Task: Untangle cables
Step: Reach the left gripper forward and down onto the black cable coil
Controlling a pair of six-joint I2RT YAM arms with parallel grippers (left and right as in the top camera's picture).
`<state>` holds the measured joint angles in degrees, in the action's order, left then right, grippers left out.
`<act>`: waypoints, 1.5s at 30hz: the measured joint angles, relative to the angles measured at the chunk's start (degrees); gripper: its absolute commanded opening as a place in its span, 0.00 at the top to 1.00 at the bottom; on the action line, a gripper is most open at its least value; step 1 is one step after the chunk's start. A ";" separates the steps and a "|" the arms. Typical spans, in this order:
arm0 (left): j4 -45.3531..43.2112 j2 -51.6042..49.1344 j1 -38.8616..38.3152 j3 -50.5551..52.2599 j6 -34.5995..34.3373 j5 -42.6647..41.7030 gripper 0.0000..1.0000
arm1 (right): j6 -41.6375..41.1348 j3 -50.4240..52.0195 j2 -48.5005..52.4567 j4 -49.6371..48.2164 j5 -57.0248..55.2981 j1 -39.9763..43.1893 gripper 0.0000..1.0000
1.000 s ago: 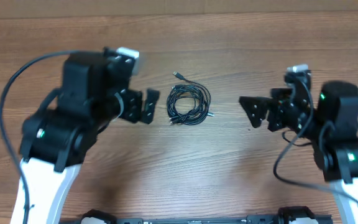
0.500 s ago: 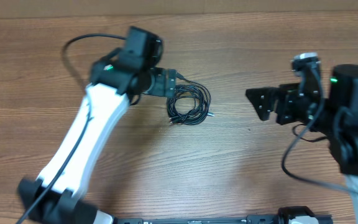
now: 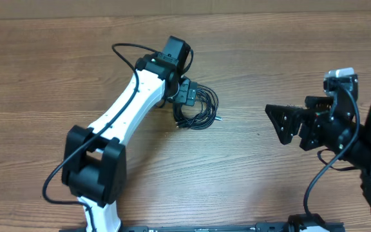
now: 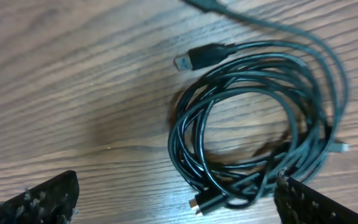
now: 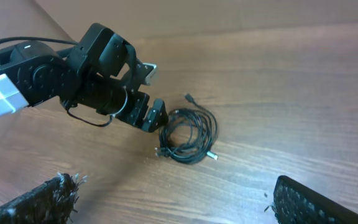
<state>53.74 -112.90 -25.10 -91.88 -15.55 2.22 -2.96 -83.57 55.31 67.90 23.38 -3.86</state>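
Observation:
The cables lie as one coiled bundle of thin black cords with silver-tipped plugs on the wooden table; they also show in the left wrist view and the right wrist view. My left gripper is open and hovers just above the coil's left edge, its fingers straddling the lower part of the coil. My right gripper is open and empty, well to the right of the coil, and it also shows in the right wrist view.
The wooden table extends around the coil. The left arm stretches diagonally from the front left to the coil. A thick black arm cable loops behind it.
The left arm has reached forward and right, bringing its gripper from beside the coil to over its left edge. The right gripper has drifted slightly right. The coil has not moved.

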 measured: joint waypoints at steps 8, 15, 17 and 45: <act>0.20 -5.77 0.00 0.00 3.34 -1.16 0.01 | 0.00 0.00 1.79 2.47 -0.72 0.02 0.00; 3.56 -6.40 0.02 0.00 17.77 -7.69 0.14 | 0.00 0.00 2.73 3.32 -1.97 0.00 0.00; 4.31 -6.40 0.02 -0.02 20.98 -8.70 0.13 | -0.02 0.00 2.89 3.30 -2.10 0.00 0.00; 8.63 -6.38 2.95 -9.33 27.56 -7.93 0.03 | 0.02 0.00 7.58 4.22 -2.82 0.00 0.00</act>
<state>62.37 -119.28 -22.15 -101.21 12.01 -5.72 -2.94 -83.57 62.89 72.12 20.56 -3.86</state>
